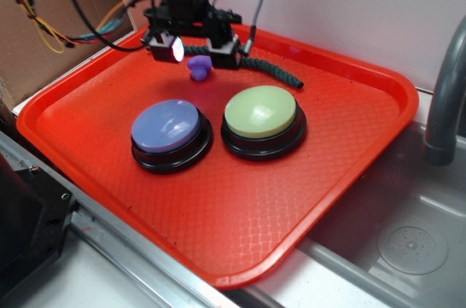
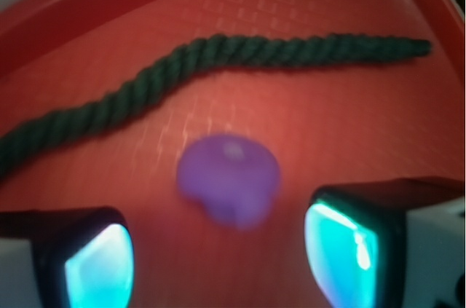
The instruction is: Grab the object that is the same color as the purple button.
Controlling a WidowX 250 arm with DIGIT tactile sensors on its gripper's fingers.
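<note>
Item, my pincer (image 2: 218, 253): spread wide, nothing between its pads; one lit fingertip (image 2: 98, 264) stands at each lower corner of the wrist view, both cut off by the bottom edge. Item, purple lump (image 2: 229, 177): lies on the red tray (image 1: 240, 235) in the gap between my fingers, slightly ahead of the tips and apart from both; its outline is blurred there, so the cap and base are hard to separate. From the outside view the same lump (image 1: 199, 67) sits just below my lowered pincer (image 1: 195, 49), near the tray's far side. Item, dark green rope (image 2: 218, 60): lies across the tray just beyond the lump, not touching it; one end runs out of the wrist view, and part is hidden behind my pincer in the outside view. Item, purple button (image 1: 166, 127) and green button (image 1: 261, 113): side by side mid-tray, well apart from the lump. Item, cardboard box (image 1: 44, 24) and a grey pipe (image 1: 444, 97): beyond the tray's edges.
</note>
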